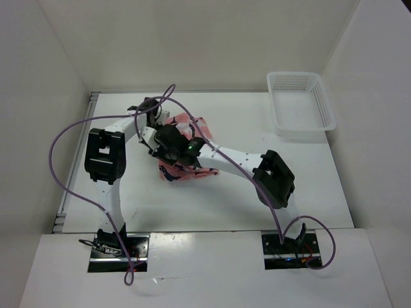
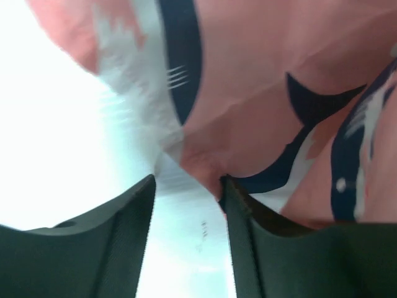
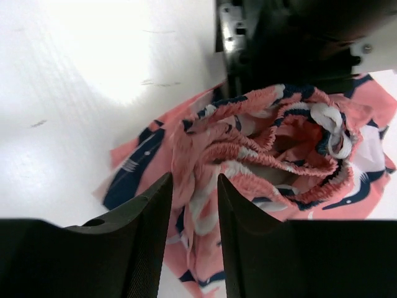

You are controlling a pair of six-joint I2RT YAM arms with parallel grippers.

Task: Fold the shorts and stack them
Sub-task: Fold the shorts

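Dark fingers (image 3: 146, 217) of the right end effector (image 3: 195, 183) fill the bottom of its wrist view. They are partly open before a gathered ridge of the shorts (image 3: 273, 143), probably to lift the ruched waistband so the cloth can be spread for folding. Coral fabric printed with navy and white sharks lies crumpled, not yet flat, a little left of the middle of the bench (image 1: 244, 199) in the overhead view. At the heap's 11 o'clock edge the left end effector (image 2: 188, 181) has its jaws apart with a hem just touching one fingertip, likely lined up to take a corner. Well apart at 2 o'clock from the heap stands the white mesh basket (image 1: 305, 131).
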